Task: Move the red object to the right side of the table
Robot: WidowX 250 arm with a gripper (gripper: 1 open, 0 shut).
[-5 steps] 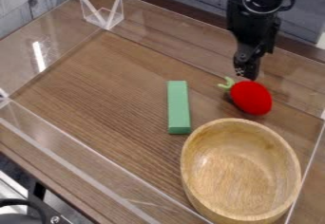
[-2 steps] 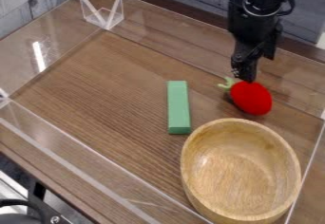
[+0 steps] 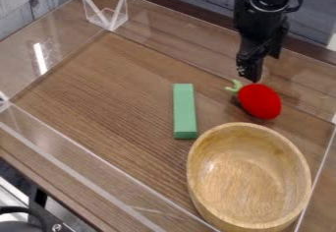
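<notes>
Flanking red object [image 3: 258, 99]: green block [image 3: 186, 111], wooden bowl [image 3: 250, 177], open pincer [image 3: 250, 74] above

I count on the bench [image 3: 105, 88] one red object [image 3: 258, 99], one green block [image 3: 186, 111], and one wooden bowl [image 3: 250, 174].
</notes>
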